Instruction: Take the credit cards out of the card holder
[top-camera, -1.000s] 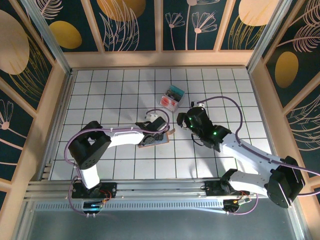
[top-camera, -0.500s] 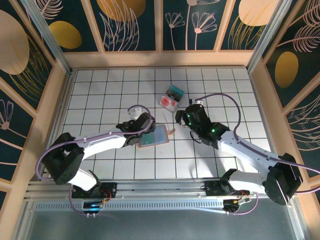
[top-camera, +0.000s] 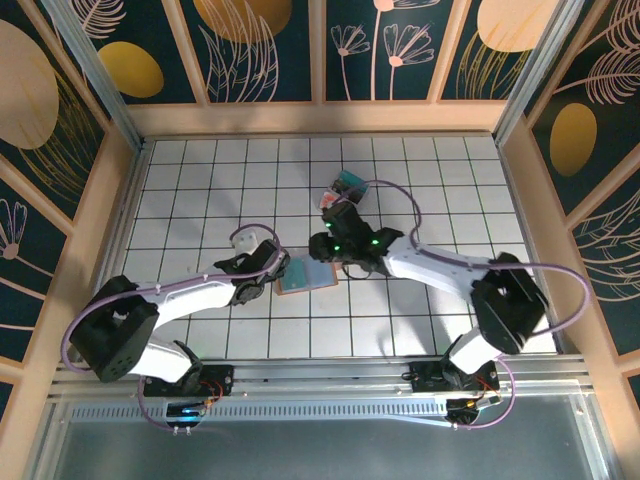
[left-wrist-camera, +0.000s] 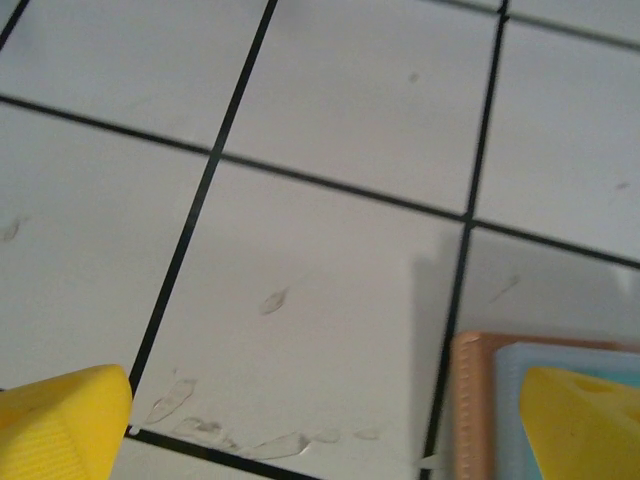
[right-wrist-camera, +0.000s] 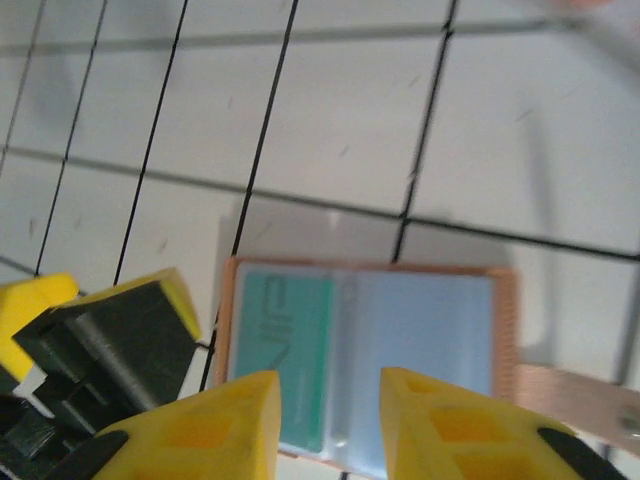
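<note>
The card holder (top-camera: 306, 276) lies open and flat on the white tiles, tan rim around a blue-grey inside. In the right wrist view a teal credit card (right-wrist-camera: 280, 335) sits in the left page of the card holder (right-wrist-camera: 420, 330), whose brown tab (right-wrist-camera: 580, 395) sticks out at the right. My right gripper (right-wrist-camera: 330, 430) hovers over the card holder's far edge, open with a narrow gap and nothing between its fingers. My left gripper (left-wrist-camera: 320, 440) stands wide open at the card holder's (left-wrist-camera: 472, 400) left edge, one yellow fingertip (left-wrist-camera: 580, 420) above the rim.
A clear plastic box (top-camera: 347, 187) with red and teal contents stands behind the right arm, partly covered by its purple cable. My left gripper's black and yellow finger (right-wrist-camera: 110, 340) shows just left of the card holder. Wooden walls ring the tiled table (top-camera: 200, 180).
My left arm drew back to the left, off the card holder. My right arm swung left to hang over the card holder, and its jaws narrowed.
</note>
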